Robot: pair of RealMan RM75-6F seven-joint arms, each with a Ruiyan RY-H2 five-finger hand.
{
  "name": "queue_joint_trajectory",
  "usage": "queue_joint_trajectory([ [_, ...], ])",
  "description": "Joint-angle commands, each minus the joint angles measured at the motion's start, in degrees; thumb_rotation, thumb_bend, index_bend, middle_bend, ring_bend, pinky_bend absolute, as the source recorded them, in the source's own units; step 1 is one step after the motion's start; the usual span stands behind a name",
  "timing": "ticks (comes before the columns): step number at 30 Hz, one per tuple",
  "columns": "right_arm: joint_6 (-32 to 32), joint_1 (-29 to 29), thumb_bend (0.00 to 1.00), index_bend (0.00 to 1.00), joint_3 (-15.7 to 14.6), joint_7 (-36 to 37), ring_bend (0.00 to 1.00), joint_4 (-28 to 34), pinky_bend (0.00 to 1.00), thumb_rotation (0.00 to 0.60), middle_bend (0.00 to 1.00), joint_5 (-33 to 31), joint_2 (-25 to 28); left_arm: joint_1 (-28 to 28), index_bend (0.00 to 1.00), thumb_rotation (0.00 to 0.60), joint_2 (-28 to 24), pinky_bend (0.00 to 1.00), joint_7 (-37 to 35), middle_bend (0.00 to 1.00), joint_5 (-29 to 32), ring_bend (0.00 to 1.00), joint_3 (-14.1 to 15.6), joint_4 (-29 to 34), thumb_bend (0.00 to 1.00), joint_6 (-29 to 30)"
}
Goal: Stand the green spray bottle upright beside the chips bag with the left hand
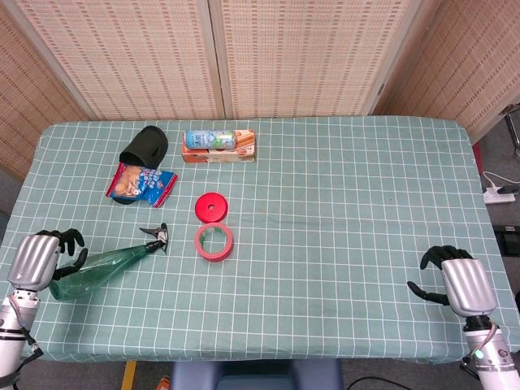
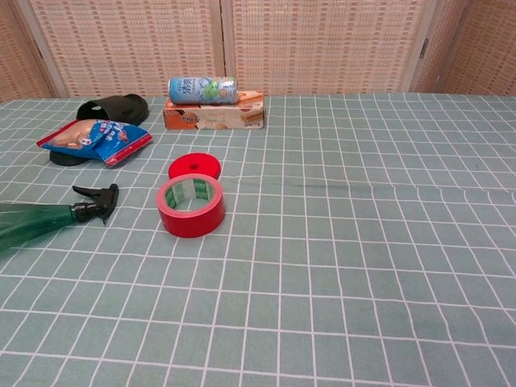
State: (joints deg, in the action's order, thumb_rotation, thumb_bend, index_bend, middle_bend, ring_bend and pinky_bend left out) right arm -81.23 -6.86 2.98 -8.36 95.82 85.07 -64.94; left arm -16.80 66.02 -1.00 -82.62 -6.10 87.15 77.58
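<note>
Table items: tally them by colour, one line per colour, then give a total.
Red: 2, tape roll and round lid
Green: 1, spray bottle
Black: 1, slipper
Blue and red: 1, chips bag
Light blue: 1, can
Orange: 1, box
Total: 7

No text can be read with certainty. The chips bag (image 2: 95, 137), well beyond the left hand (image 1: 39, 262), carries white lettering too small to make out. The can (image 2: 202, 89) and the box (image 2: 214, 116) beneath it, farther off from that hand, bear printing that stays illegible in both views.
</note>
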Motion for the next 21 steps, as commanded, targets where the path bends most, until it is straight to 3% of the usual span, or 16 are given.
queue_joint_trajectory([
  [1,-0.01,0.04,0.11,0.56,-0.09,0.51,0.33,-0.03,0.41,0.600,0.40,0.14,0.10,0.48,0.39,0.600,-3.52,0.48,8.75,0.50,5.51,0.45,2.18,10.56,0.31,-5.42],
  [3,0.07,0.00,0.11,0.56,-0.15,0.76,0.33,-0.11,0.41,0.600,0.40,0.27,0.21,-0.65,0.16,0.600,-6.44,0.31,15.14,0.29,12.42,0.21,2.70,17.14,0.24,-10.52],
  [5,0.22,-0.04,0.11,0.56,-0.20,0.98,0.33,-0.16,0.41,0.600,0.40,0.29,0.32,-2.37,0.03,0.600,-8.11,0.21,22.01,0.15,20.62,0.07,1.90,23.10,0.22,-12.63],
  [6,0.30,-0.06,0.11,0.56,-0.22,1.14,0.33,-0.15,0.41,0.600,0.40,0.29,0.38,-3.05,0.01,0.600,-8.12,0.19,24.84,0.12,23.61,0.04,1.43,24.89,0.22,-12.25],
  [13,0.77,-0.23,0.11,0.57,-0.49,2.70,0.33,-0.06,0.41,0.600,0.40,0.76,1.05,-7.38,0.06,0.600,-0.44,0.20,42.17,0.15,36.36,0.08,-3.16,28.78,0.24,0.26],
  [21,1.52,-0.47,0.11,0.55,-0.15,0.26,0.32,0.63,0.39,0.600,0.40,-0.77,0.91,-12.78,0.12,0.600,5.81,0.22,50.22,0.20,48.09,0.12,-7.32,30.29,0.26,4.76],
])
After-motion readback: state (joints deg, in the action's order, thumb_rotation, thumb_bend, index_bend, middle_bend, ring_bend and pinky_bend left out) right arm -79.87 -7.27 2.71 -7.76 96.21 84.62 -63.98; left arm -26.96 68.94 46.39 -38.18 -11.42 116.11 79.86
